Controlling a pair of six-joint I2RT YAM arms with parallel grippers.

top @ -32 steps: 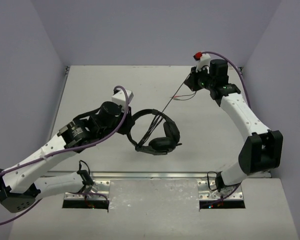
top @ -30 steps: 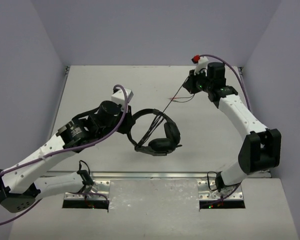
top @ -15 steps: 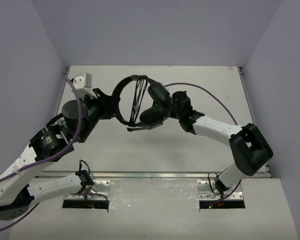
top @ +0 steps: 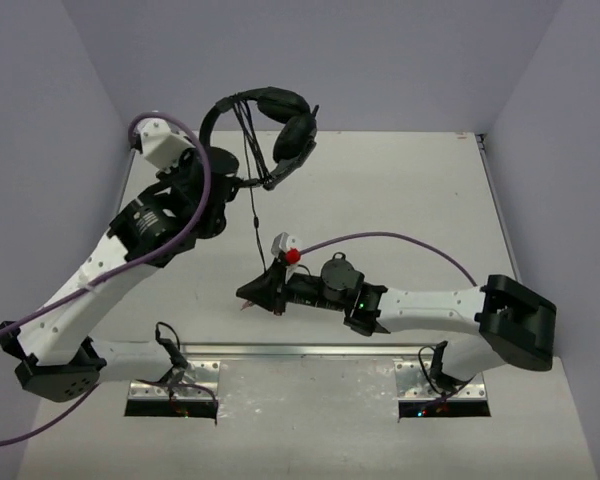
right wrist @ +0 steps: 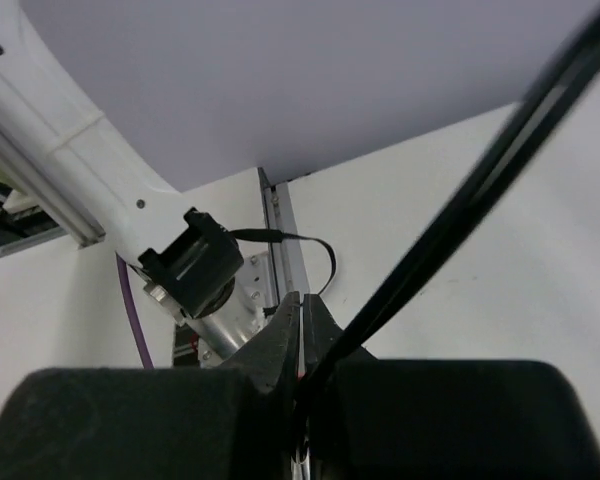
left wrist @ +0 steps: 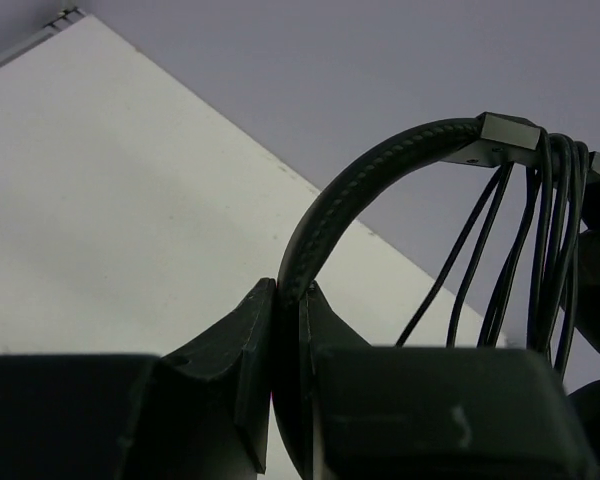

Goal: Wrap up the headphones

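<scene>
Since half a second ago, left arm has carried the headphones (top: 280, 105) up and toward the far left corner; right arm has swung from beside the cups back to the near side, left of centre. Headphones now held clear above the table (top: 410, 190), cups to the right of the arc, hanging over the far edge in the top view. Left gripper (left wrist: 290, 320) has both fingers pressed tight on the lower run of the headband (left wrist: 380, 180), band standing on edge between them. Several turns of the thin dark cable (top: 252, 215) lie draped over the band near its metal slider, seen in the left wrist view. One strand drops from there, running near-ward and roughly straight, down to the right gripper (right wrist: 301, 320). Right fingers are closed on that strand; in the right wrist view it emerges from between them and slants up to the right. Right arm lies low and stretched leftward across the near part of the table. Plugs not made out.
</scene>
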